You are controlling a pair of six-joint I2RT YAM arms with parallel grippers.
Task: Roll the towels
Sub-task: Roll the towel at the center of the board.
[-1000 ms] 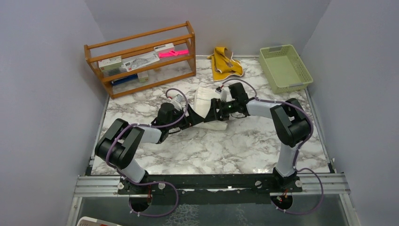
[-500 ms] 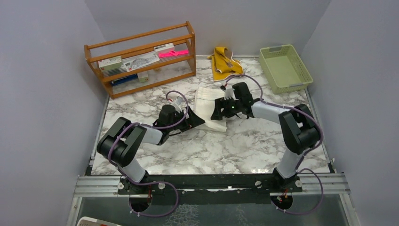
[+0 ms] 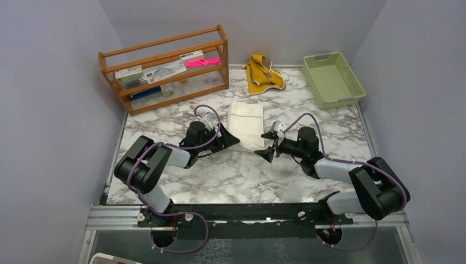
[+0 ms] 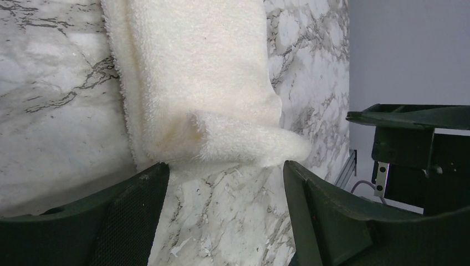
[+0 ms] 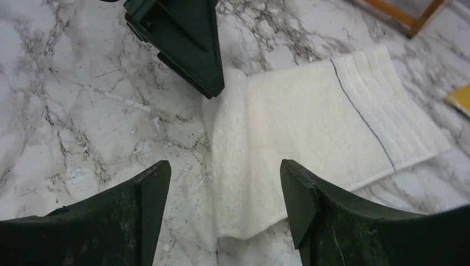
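The cream-white towel (image 3: 245, 122) lies flat in the middle of the marble table (image 3: 220, 176), its near end turned over into a short thick fold (image 4: 244, 145). My left gripper (image 3: 233, 141) is low at that fold's left corner, open (image 4: 224, 180), with only bare marble between its fingers. My right gripper (image 3: 266, 146) points at the fold's right corner and is open (image 5: 224, 180), the towel's end (image 5: 249, 183) lying between its fingers untouched. The mustard-yellow towel (image 3: 262, 74) sits crumpled at the back of the table.
A wooden rack (image 3: 165, 69) with papers and small items stands at the back left. A pale green basket (image 3: 332, 80) sits at the back right. The left gripper's finger (image 5: 180, 41) shows just across the fold in the right wrist view.
My right arm has swung back from over the towel's far right side to the near right and risen a little, facing the fold. The left arm has barely moved.
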